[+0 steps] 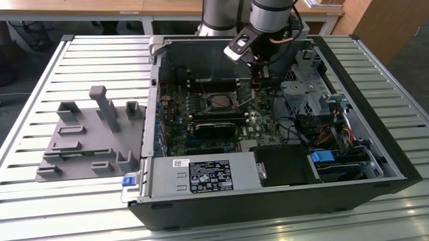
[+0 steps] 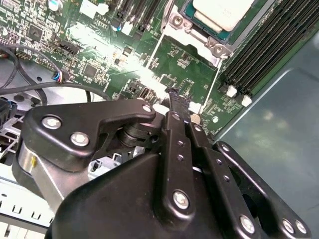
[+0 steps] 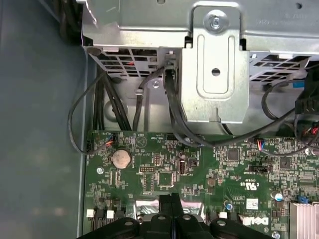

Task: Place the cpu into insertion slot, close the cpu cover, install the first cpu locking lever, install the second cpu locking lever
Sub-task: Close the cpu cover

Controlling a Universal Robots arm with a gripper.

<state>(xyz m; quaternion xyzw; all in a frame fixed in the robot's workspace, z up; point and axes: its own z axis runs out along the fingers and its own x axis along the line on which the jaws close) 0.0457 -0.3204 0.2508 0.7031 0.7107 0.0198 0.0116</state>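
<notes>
The counter (image 1: 100, 55) is a pale metal top made of long slats. An open black case (image 1: 268, 213) lies on its side across the middle and the exterior view's right. Just beside it, on the exterior view's left, sits a grey fixture (image 1: 80, 150) with upright posts.

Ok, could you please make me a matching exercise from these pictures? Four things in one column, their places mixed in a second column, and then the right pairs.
Things
1. cpu
2. grey fixture
3. round battery
4. pincer

Places
A. on the slatted table, outside the computer case
B. flat on the green board, near its corner
C. over the green board, shut
D. in the insertion slot

Pairs: 1-D, 2-A, 3-B, 4-C
</notes>
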